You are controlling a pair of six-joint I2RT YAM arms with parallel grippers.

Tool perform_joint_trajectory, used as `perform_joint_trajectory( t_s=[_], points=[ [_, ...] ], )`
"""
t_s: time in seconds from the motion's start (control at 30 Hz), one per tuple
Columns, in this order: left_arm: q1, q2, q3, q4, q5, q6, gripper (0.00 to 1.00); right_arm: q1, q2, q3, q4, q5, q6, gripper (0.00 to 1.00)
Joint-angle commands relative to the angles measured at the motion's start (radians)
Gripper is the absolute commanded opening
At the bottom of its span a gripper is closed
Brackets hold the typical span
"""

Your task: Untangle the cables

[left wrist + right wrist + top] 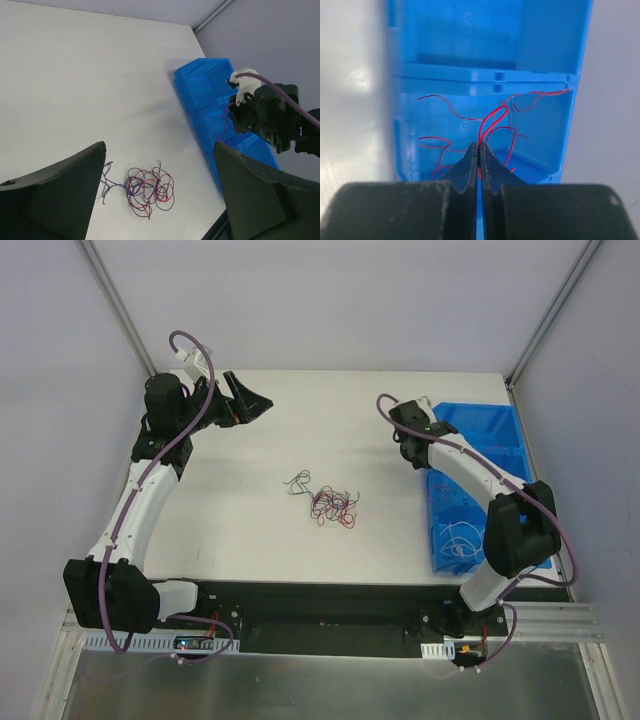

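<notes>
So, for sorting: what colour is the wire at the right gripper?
A red wire, best in right wrist view.

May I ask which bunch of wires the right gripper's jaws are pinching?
The red wires in the blue bin, not the tangled clump on the table nor the bin's white wires.

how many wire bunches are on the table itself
1: a dark, red and purple tangle near the centre. More strands sit in the blue bin.

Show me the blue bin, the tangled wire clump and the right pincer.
blue bin [490, 430]: top view, bare floor of its far compartment.
wire clump [333, 506]: top view, middle of the tangle.
right pincer [478, 146]: right wrist view, where its fingertips pinch a red wire [491, 118].
</notes>
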Motion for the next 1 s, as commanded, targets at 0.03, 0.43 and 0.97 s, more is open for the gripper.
perform_joint_trajectory(
  t_s=[0.03,0.43,0.97],
  points=[
    [0.011,-0.009,0.023,0.056,0.032,-0.022,0.88,-0.152,-0.007,-0.031,-0.075,-0.004,0.219,0.0],
    [0.011,-0.003,0.015,0.071,0.04,-0.026,0.88,-0.162,-0.117,0.016,-0.167,-0.023,0.233,0.59],
    [0.011,0.028,0.013,0.071,0.04,-0.028,0.87,-0.107,-0.378,-0.14,0.015,-0.407,0.314,0.74]
  ],
)
